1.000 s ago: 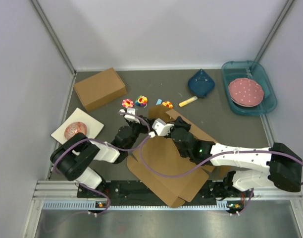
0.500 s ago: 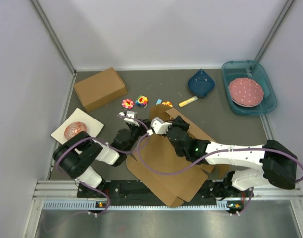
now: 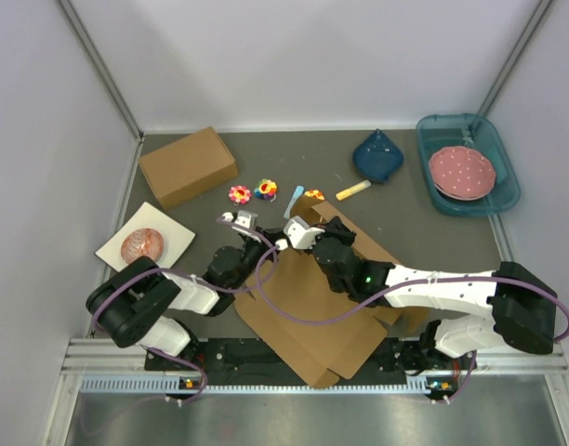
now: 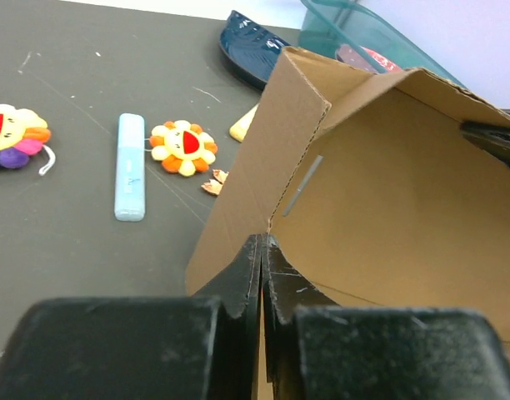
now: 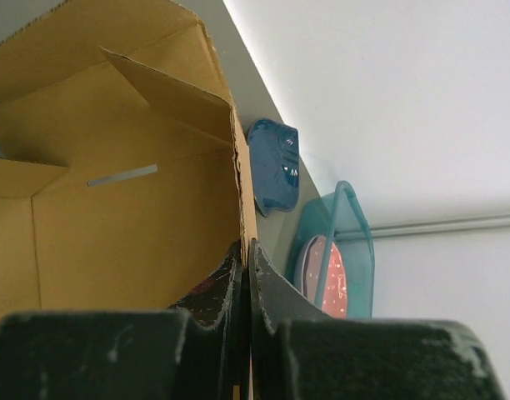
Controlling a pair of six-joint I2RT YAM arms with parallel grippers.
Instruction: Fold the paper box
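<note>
The paper box point(image 3: 312, 311) is a brown die-cut sheet lying partly folded between both arms, its far walls raised. In the left wrist view my left gripper point(image 4: 265, 243) is shut on the lower corner of a raised wall of the paper box point(image 4: 388, 192), beside a slit. In the right wrist view my right gripper point(image 5: 247, 247) is shut on the upright edge of another wall of the paper box point(image 5: 130, 208). From above, the left gripper point(image 3: 269, 253) pinches the sheet's left side and the right gripper point(image 3: 298, 221) pinches its far raised flap.
A chunkier ready-made box point(image 3: 188, 165) stands at the far left. Flower toys point(image 3: 240, 194), a light blue marker point(image 4: 129, 167), a yellow stick point(image 3: 352, 190) and a dark blue dish point(image 3: 378, 156) lie beyond the sheet. A teal tray point(image 3: 452, 118) holds a pink plate point(image 3: 461, 171). A white card point(image 3: 168, 228) lies left.
The left gripper has gone from open to shut on the raised wall's corner. The left arm has drawn slightly left and nearer. The right gripper keeps its grip.
</note>
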